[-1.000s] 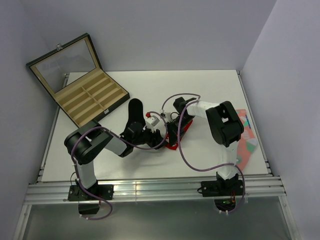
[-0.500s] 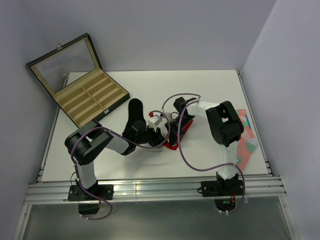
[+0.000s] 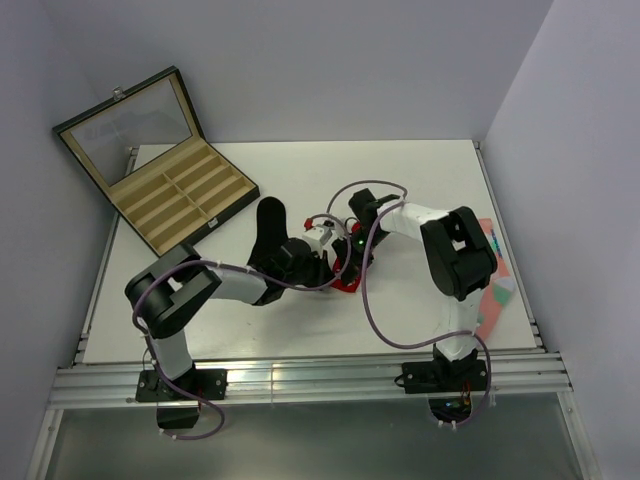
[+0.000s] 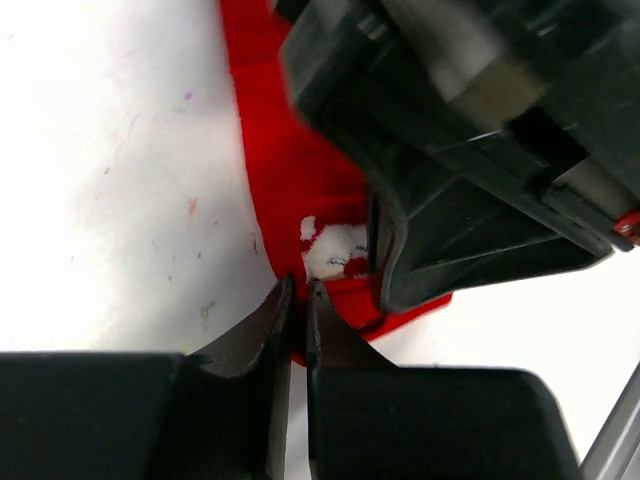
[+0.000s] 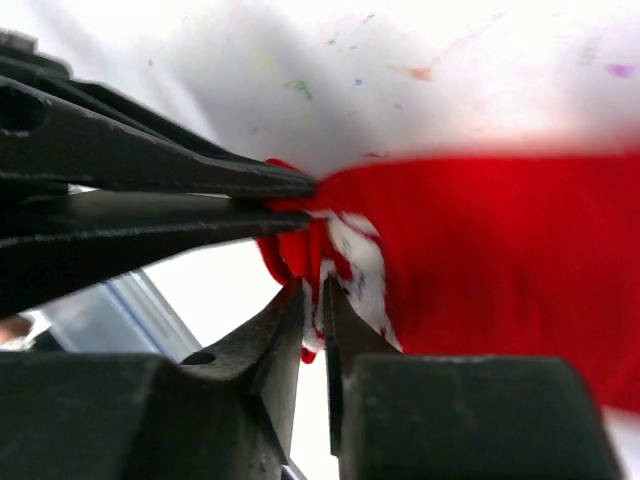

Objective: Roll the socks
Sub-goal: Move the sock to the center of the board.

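You're starting the roll: left gripper [image 4: 298,300] and right gripper [image 5: 312,298] both pinch the red sock [image 5: 480,240] at its patterned end. Next, I'd curl that end inward.

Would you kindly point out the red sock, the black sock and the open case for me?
red sock [image 4: 285,150], left wrist view, on plain red fabric.
black sock [image 3: 270,222], top external view, on its far part.
open case [image 3: 180,195], top external view, on its bare divided tray.

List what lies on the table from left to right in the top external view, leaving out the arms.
open compartment case → black sock → red sock, mostly hidden under the two grippers → salmon-pink sock at the table's right edge.
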`<state>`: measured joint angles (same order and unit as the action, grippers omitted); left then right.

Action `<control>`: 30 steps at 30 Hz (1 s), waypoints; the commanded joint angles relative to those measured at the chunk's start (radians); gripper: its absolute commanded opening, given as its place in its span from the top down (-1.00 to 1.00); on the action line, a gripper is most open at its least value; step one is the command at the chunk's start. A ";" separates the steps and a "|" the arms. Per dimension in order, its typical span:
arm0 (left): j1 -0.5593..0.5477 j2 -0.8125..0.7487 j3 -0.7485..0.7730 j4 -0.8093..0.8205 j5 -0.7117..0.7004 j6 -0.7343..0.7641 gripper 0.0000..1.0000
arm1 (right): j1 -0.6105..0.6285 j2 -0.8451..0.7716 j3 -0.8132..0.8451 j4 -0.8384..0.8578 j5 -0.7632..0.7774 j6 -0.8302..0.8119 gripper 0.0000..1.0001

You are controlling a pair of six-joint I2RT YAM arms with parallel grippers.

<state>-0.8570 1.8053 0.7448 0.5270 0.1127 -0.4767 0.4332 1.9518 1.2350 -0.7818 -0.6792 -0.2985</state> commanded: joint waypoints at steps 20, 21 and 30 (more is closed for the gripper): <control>-0.086 -0.090 0.264 -0.720 -0.281 -0.204 0.99 | -0.076 -0.435 -0.198 0.213 0.069 -0.142 0.37; -0.086 -0.081 0.296 -0.743 -0.271 -0.201 0.99 | -0.071 -0.447 -0.209 0.213 0.064 -0.152 0.37; -0.086 0.046 0.412 -0.864 -0.203 -0.197 0.99 | 0.005 -0.482 -0.299 0.269 0.085 -0.206 0.37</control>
<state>-0.9386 1.8156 1.1049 -0.2623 -0.1280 -0.6739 0.3832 1.5124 0.9779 -0.5648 -0.6060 -0.4526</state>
